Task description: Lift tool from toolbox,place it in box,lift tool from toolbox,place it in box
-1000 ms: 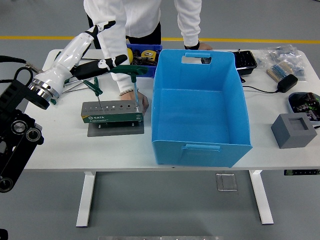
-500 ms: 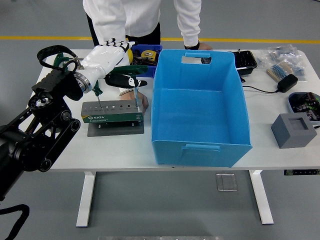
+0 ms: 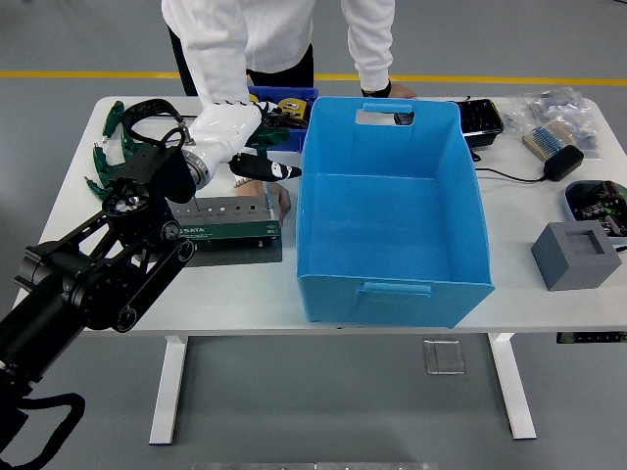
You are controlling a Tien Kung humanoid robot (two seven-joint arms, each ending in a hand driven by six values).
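The big blue box (image 3: 392,211) fills the middle of the frame, left of it the black left arm (image 3: 98,264) rises from the lower left, its white hand (image 3: 230,132) still open around a green-handled tool (image 3: 263,147) above the grey toolbox (image 3: 225,219), where a person's hand (image 3: 279,199) rests.

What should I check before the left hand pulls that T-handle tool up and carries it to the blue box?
1. Left hand closed on the T-handle tool: not ok; the fingers are still spread either side of the handle.
2. Tool free of the tool holder: not ok; its shaft is in a hole.
3. Blue box empty and open: ok.
4. Person's hand out of the way: not ok; it rests at the holder, beside the shaft.
5. Right hand clear: cannot tell; not in view.
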